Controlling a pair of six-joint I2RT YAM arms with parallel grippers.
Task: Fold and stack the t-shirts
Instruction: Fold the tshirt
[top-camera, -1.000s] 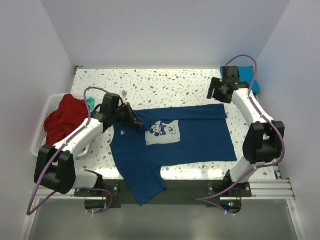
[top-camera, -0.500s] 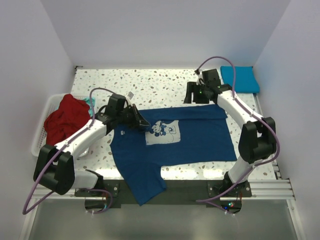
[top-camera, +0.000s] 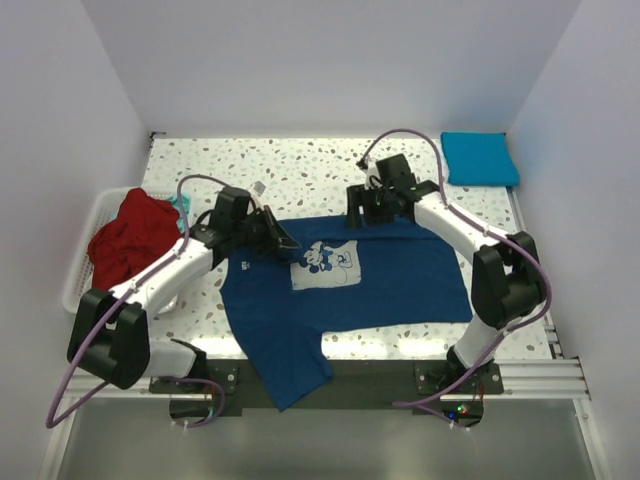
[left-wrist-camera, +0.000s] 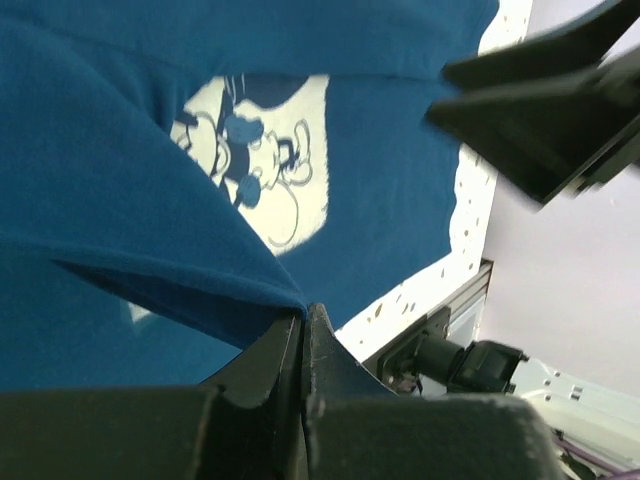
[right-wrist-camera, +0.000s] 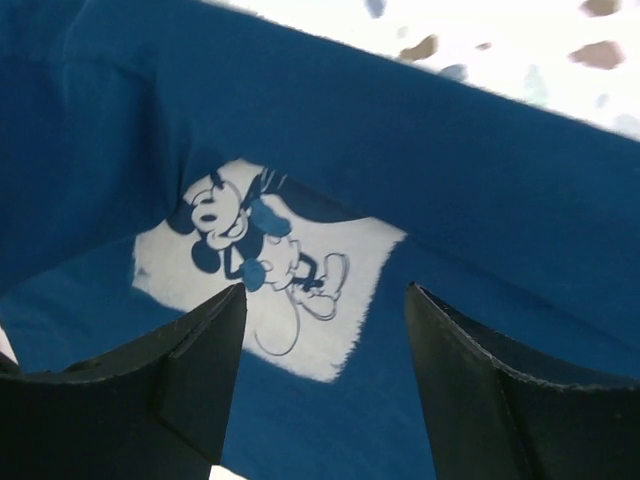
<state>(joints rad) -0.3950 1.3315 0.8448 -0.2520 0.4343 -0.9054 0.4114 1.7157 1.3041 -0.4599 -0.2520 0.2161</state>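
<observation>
White basket (top-camera: 76, 288) holds red t-shirt (top-camera: 128, 235) (left tool (top-camera: 288, 245) pinches navy t-shirt (top-camera: 400, 285)).

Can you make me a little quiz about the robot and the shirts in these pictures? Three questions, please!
1. True or false: the left gripper is pinching a fold of the navy shirt.
2. Where is the red shirt? A) in the white basket. B) folded at the far right corner. C) under the navy shirt.
3. Fill in the missing word: the right gripper hangs above the navy shirt with its jaws ____.

Key: 1 true; 2 A; 3 open.
</observation>
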